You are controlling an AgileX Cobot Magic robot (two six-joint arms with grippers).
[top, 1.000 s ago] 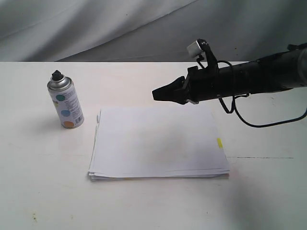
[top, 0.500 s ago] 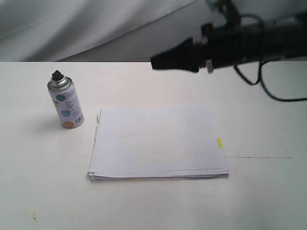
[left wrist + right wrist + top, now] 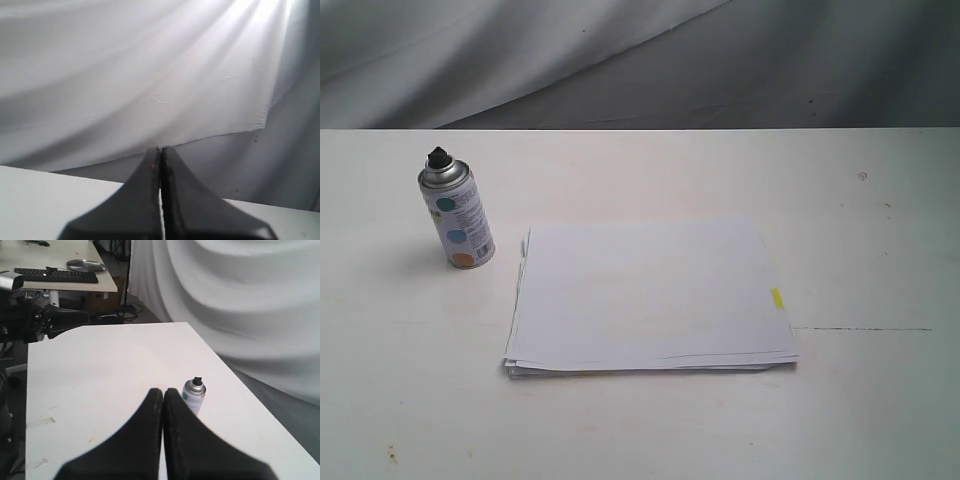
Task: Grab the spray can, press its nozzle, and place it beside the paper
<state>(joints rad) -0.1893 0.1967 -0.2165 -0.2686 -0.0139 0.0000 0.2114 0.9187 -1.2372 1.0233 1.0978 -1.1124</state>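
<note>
Looking at the exterior view, no arm shows: just the spray can upright on the table, near the paper's left edge, nozzle on top. The wrist cams show the left gripper and right gripper, fingers pressed together, empty. A second ago the right gripper hung over the paper; now it's out of that frame.

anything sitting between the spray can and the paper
Nothing: only a bare strip of table separates the spray can from the paper, as the exterior view shows.

Soft even light; blurred left pincer
</note>
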